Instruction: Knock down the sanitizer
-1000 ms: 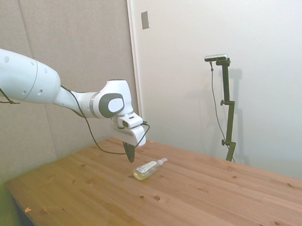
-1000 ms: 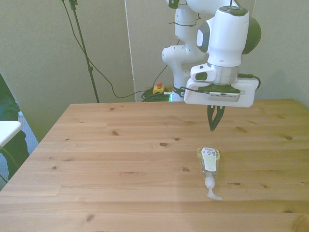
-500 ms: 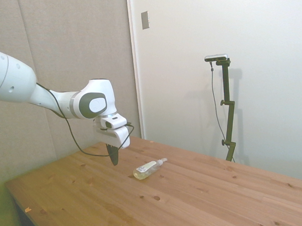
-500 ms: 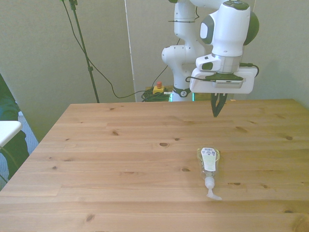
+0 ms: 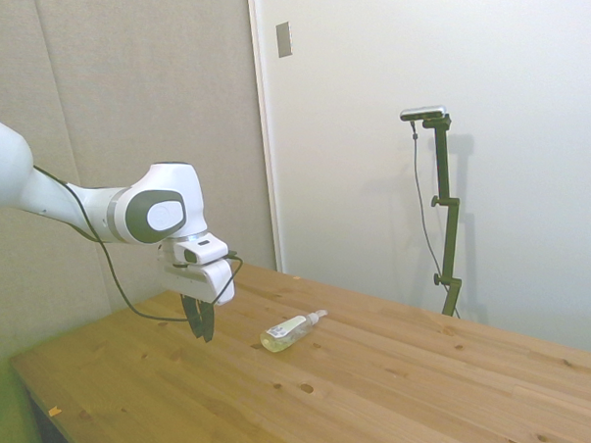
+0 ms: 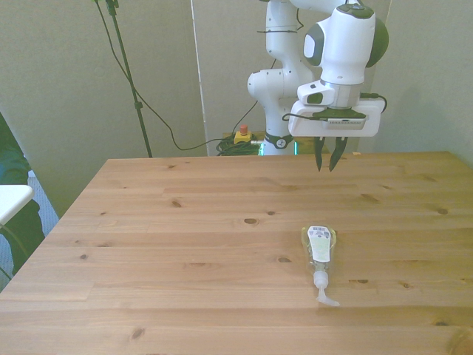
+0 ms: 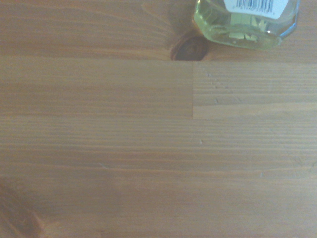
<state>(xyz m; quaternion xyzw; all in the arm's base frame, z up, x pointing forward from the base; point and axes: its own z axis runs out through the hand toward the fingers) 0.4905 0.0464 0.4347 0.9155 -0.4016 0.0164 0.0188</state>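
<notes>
I see the table (image 6: 185, 244) spread wide, the arm (image 5: 71, 197) hanging over its far side. My gripper (image 6: 325, 164) hovers above the wood, fingers slightly parted, gripping nothing. The bottle (image 6: 320, 251) lies flat on its side, well apart from it, pump (image 6: 324, 292) toward the near edge. Its yellowish base (image 7: 245, 25) fills the wrist view's edge.

Soft, even indoor light with faint shadows; the wrist view is slightly blurred.

- White arm (image 5: 42, 186) of rounded segments with grey joint caps
- Black cable looping beside the wrist
- Boxy white gripper (image 6: 326, 159) body, dark slim fingers (image 6: 318, 154)
</notes>
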